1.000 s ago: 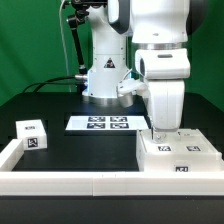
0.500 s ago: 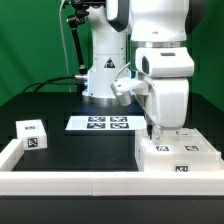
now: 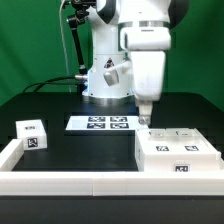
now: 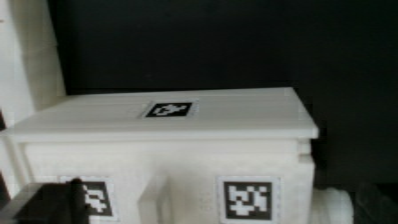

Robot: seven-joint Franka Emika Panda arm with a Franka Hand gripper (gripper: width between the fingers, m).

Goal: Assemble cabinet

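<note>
I read the gripper (image 3: pixel 144 118) above the cabinet (image 3: pixel 178 152) at its rear edge; it is almost fully open and holds nothing.

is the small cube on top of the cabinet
No, the small cube sits far to the exterior view's left of the cabinet.

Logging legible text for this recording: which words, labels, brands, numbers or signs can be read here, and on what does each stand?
No words, brand names or numbers can be read in either view.
A warning triangle on the arm's base: a sign only, its symbol too small to make out.
Black-and-white square marker tags on the cabinet, the small white cube and the marker board: patterns, no text.
</note>
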